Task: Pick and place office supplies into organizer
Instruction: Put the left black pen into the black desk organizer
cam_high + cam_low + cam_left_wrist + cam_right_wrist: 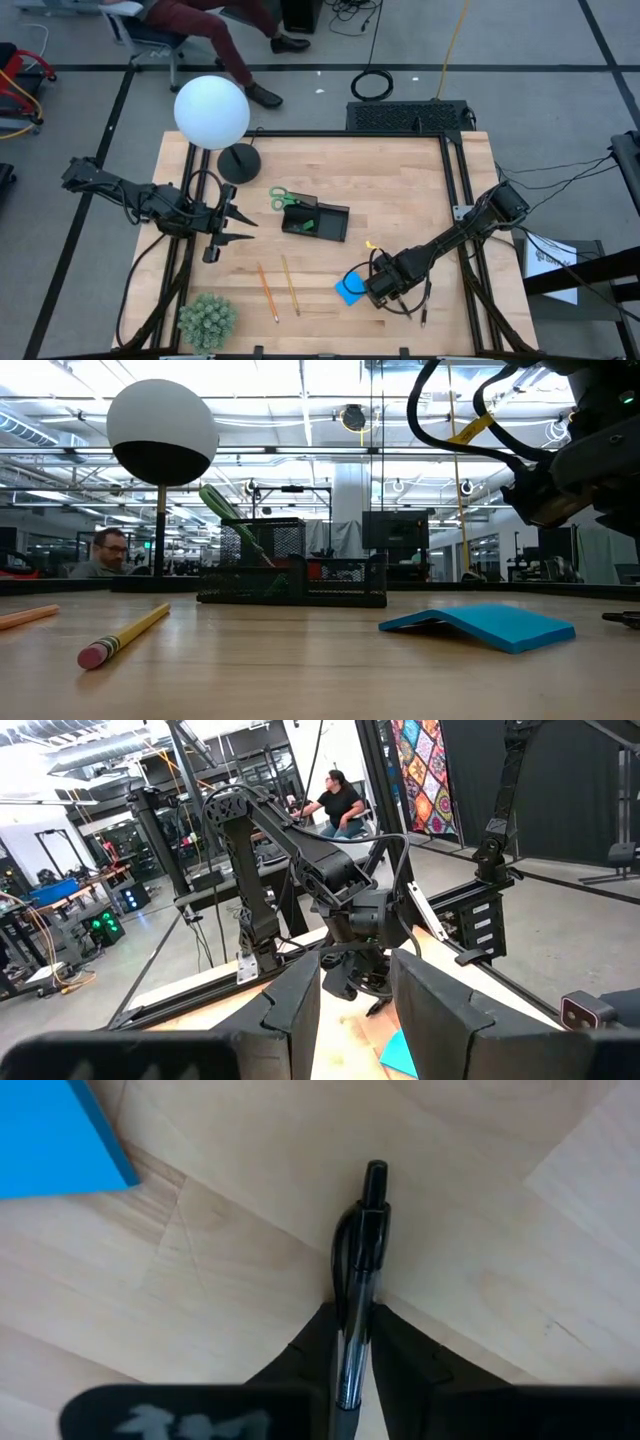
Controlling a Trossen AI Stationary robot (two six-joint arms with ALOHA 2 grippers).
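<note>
My right gripper (pixel 383 291) hovers over the table's near right part, beside the blue pad (pixel 349 290), and is shut on a dark pen (pixel 358 1280). A second dark pen (pixel 424 316) lies on the wood right of it. The black organizer (pixel 316 219) sits mid-table, and the green-handled scissors (pixel 281 198) stick out of its left end, handles up (pixel 226 506). Two pencils (pixel 267 291) (pixel 290 284) lie flat near the front edge. My left gripper (pixel 236 226) waits open, left of the organizer. My right gripper pinches the dark pen between its two fingers (pixel 318 1342), on the clear barrel (pixel 352 1342) below the clip. The fingers point down from above, and the pen runs along them, its capped end (pixel 374 1177) sticking out past the tips. Whether that end touches the wood cannot be told.
A white globe lamp (pixel 212 112) on a round black base (pixel 239 160) stands at the far left. A spiky green plant ball (pixel 207 320) sits at the near left corner. A small yellow tag is on my right arm's cable. People sit beyond the table.
</note>
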